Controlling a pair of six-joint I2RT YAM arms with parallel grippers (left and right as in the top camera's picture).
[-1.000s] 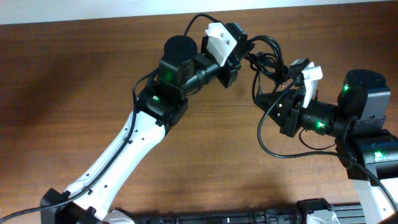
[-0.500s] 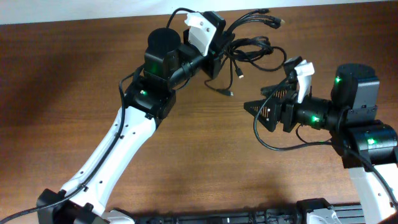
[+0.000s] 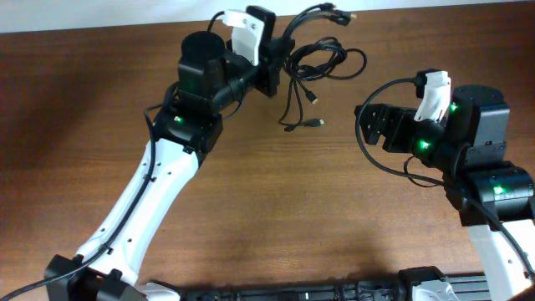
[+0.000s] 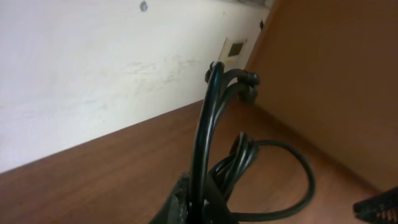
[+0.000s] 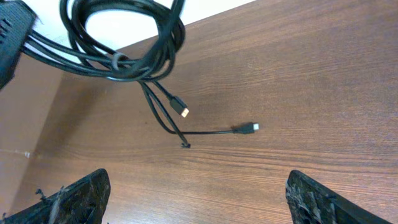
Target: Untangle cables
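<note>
The cables [image 3: 316,63] are a black tangled bundle at the table's far edge, held up in the air. Two thin ends with small plugs [image 3: 315,123] hang down above the wood. My left gripper [image 3: 276,68] is shut on the bundle; in the left wrist view one strand [image 4: 205,124] rises straight out of the closed jaws [image 4: 199,208] and a loop [image 4: 283,180] hangs to the right. My right gripper [image 3: 366,127] stands wide open, apart from the cables, to their right. In the right wrist view its fingertips [image 5: 74,199] frame bare wood, with the bundle [image 5: 124,59] and plug ends [image 5: 249,128] ahead.
A pale wall [image 4: 93,74] runs along the table's far edge just behind the bundle. The right arm's own thick black wire [image 3: 376,163] loops beside its wrist. Brown wooden tabletop [image 3: 276,209] stretches between the two arms.
My right gripper has opened, let go of the cables and drawn back to the right. My left gripper has carried the bundle left and toward the far edge.
</note>
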